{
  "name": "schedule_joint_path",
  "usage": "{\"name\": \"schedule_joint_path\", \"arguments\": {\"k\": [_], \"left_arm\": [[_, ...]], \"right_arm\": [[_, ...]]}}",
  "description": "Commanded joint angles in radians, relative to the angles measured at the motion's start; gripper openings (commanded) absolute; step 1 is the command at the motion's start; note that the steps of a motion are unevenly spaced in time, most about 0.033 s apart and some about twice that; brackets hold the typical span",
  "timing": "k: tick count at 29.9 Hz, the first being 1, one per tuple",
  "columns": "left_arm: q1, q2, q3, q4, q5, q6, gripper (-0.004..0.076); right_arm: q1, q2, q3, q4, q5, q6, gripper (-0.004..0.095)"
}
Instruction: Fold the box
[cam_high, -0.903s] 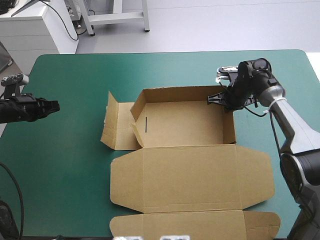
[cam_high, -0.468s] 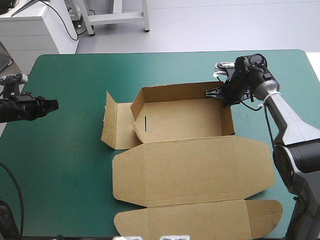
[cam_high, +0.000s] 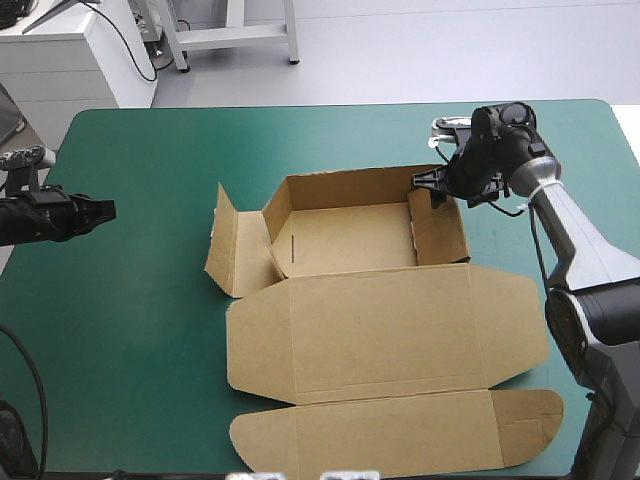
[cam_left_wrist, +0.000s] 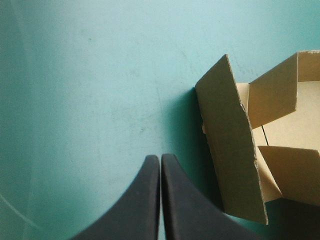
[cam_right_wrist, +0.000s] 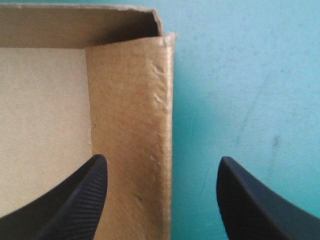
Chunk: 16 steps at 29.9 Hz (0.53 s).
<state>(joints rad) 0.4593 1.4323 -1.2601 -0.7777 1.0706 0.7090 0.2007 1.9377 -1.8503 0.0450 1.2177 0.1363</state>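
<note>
Matte brown board with raw cut edges: the box (cam_high: 380, 330) (cam_left_wrist: 235, 150) (cam_right_wrist: 130, 125), an open rectangular tray with thin upright walls, the lid flat, its end flap round-cornered. Sits on the smooth teal-green cover (cam_high: 130, 330), right of the table's middle. Faint dents along the wall fold in the right wrist view.

Compared with just before, shows the right end panel folded inward as a broad leaning face, and lies slightly farther from the near edge.

Long axis left to right, parallel to the far edge; lid toward the near edge, 1 loose flap raised aslant at the left end.

At the tray's far right corner, the right gripper (cam_high: 437, 190) (cam_right_wrist: 162, 161), ribbed black fingers wide apart astride the end wall. Well left of the box, the left gripper (cam_high: 108, 210) (cam_left_wrist: 160, 159), fingers pressed together.
</note>
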Motion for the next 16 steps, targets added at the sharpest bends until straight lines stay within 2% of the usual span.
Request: {"name": "schedule_joint_path", "arguments": {"k": [1, 6, 11, 16], "left_arm": [[0.001, -0.033, -0.024, -0.049, -0.018, 0.002, -0.0008], [0.001, -0.033, -0.024, -0.049, -0.005, 0.002, -0.0008], [0.001, -0.033, -0.024, -0.049, 0.000, 0.002, -0.0008], [0.001, -0.033, -0.024, -0.049, 0.008, 0.002, -0.0008]], "right_arm": [[-0.008, -0.079, -0.065, 0.008, 0.029, 0.010, 0.0606], [-0.005, -0.136, -0.036, 0.012, 0.029, 0.014, 0.0606], [-0.005, -0.183, 0.085, 0.011, 0.029, 0.016, 0.0606], [-0.005, -0.178, 0.183, 0.016, -0.033, 0.007, 0.0606]]}}
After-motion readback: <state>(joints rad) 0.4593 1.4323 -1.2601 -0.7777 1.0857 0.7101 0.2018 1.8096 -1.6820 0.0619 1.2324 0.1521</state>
